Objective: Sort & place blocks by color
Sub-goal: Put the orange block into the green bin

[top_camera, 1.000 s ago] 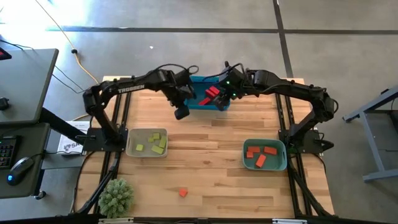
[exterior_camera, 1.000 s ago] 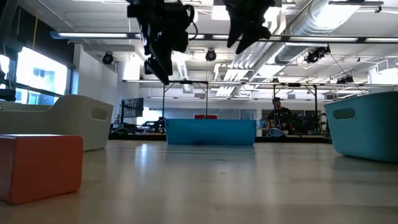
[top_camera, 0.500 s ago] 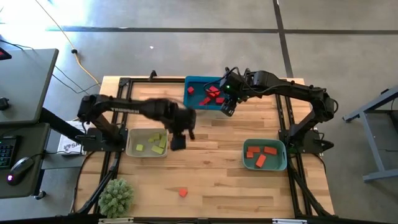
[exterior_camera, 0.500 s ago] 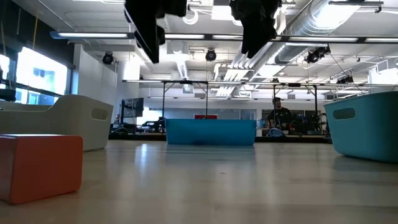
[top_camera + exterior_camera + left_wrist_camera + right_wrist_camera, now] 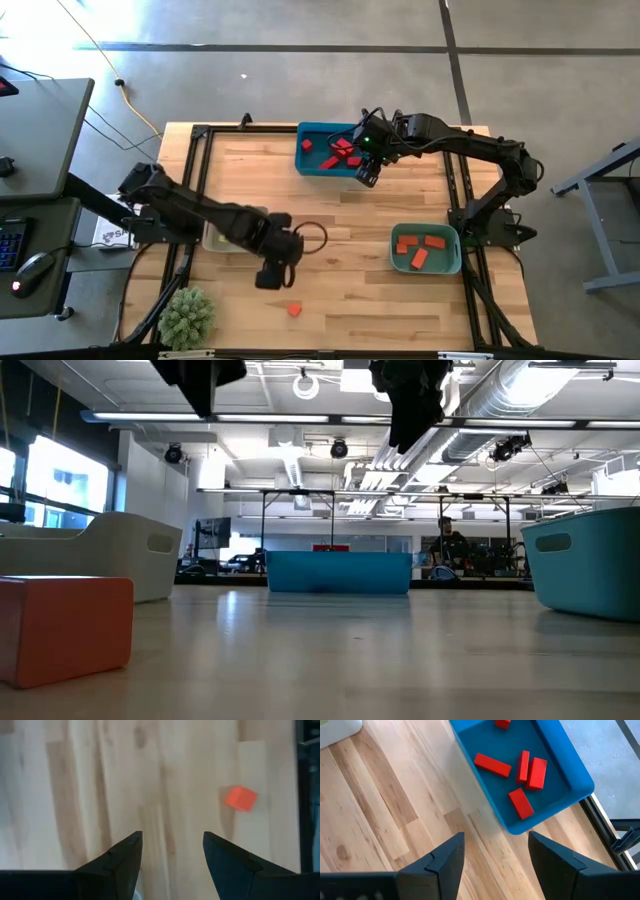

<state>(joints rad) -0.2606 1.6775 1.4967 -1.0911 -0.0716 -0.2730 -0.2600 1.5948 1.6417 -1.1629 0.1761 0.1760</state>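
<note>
**Left gripper open above the table, one orange block loose near the front edge**

In the high view the left gripper point(image 5: 270, 277) hangs over the bare wood at about 8 o'clock from the table's middle, its arm reaching in from 9 o'clock across the beige tray point(image 5: 212, 240). In its wrist view the two fingers point(image 5: 122, 857) stand spread with bare wood between them and nothing held. The orange block point(image 5: 294, 310) lies alone on the table point(image 5: 350, 300), just past the gripper toward 5 o'clock from it, near the front edge; in the left wrist view it point(image 5: 240, 799) sits ahead of the fingers, apart from them. In the low view the same block point(image 5: 65, 630) fills the near corner, flat on the wood.

The right gripper point(image 5: 365, 177) waits at about 12 o'clock on the table, over the front edge of the blue tray point(image 5: 303, 165). Its fingers point(image 5: 445, 860) are parted too and carry nothing; they look down on the wood beside the tray point(image 5: 580, 785).

Red blocks point(image 5: 340, 152) lie in the blue tray at 12 o'clock; the right wrist view shows four oblong ones point(image 5: 492, 765) flat on its floor and part of a fifth at the edge. Orange blocks point(image 5: 420, 247) lie in the teal tray point(image 5: 396, 262) at 4 o'clock. The beige tray at 8 o'clock is largely covered by the left arm, and what it holds cannot be told.

A green plant ball point(image 5: 187, 317) sits at the 7 o'clock corner.
</note>
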